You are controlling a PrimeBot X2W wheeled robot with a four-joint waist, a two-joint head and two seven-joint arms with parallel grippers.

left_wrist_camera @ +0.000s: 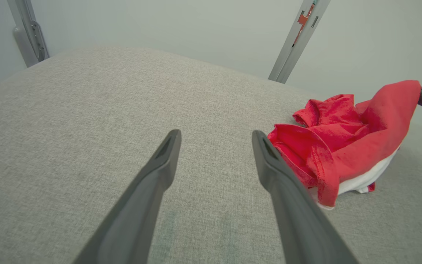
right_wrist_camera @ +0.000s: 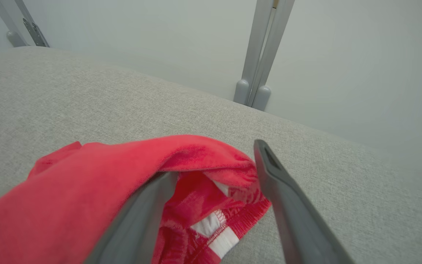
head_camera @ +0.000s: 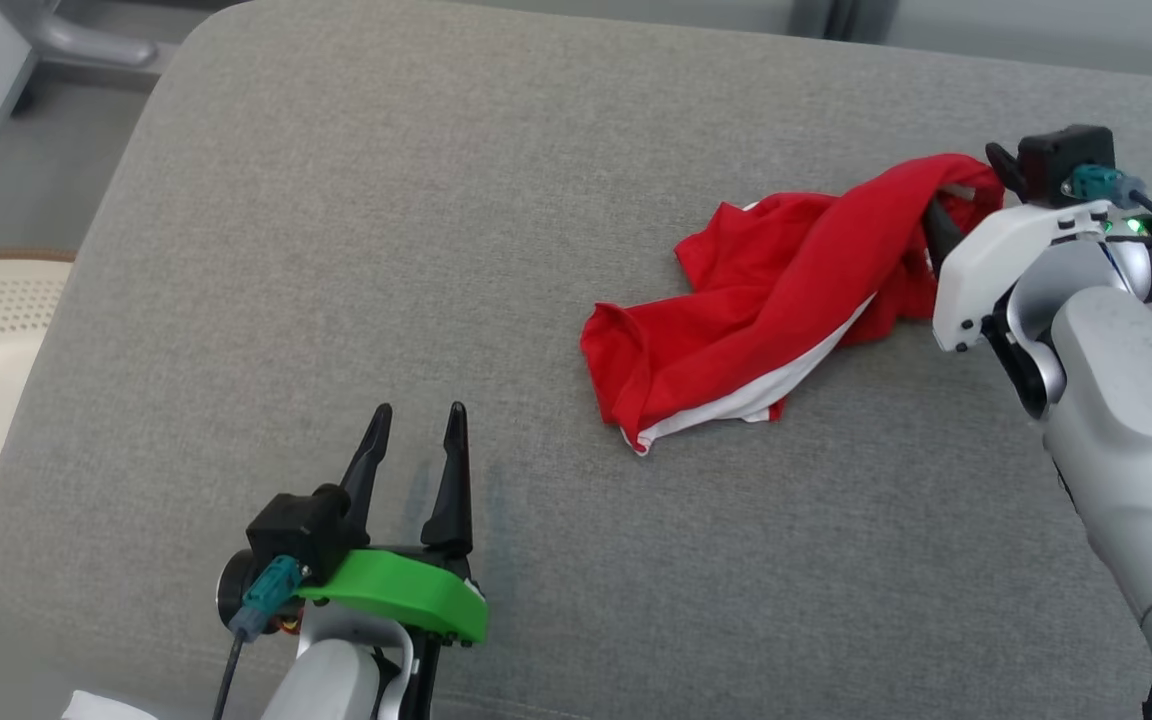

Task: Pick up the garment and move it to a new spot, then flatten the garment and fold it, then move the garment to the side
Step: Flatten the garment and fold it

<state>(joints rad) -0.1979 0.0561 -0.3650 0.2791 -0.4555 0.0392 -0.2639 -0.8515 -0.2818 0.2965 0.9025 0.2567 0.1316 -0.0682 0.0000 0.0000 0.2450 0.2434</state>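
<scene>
Garment (head_camera: 756,300) lay bunched at the right of the grey cushion (head_camera: 436,200), one fold draped over a finger of the right gripper (right_wrist_camera: 216,165), whose jaws stood apart, pinching nothing; the left gripper (head_camera: 418,415) hovered well clear, also spread.

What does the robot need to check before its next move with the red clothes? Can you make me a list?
1. Right jaws free of the garment: not ok. They stand open, but red cloth drapes over one finger.
2. Left jaws open and ready: ok. They stand apart above the bare cushion.
3. Left jaws apart from the garment: ok. Grey cushion shows between them.
4. Garment lying flat: not ok. It is a crumpled heap.
5. Room to spread it out: ok. There is wide bare cushion on the robot's left of it.
6. Garment wholly on the cushion: ok.
</scene>
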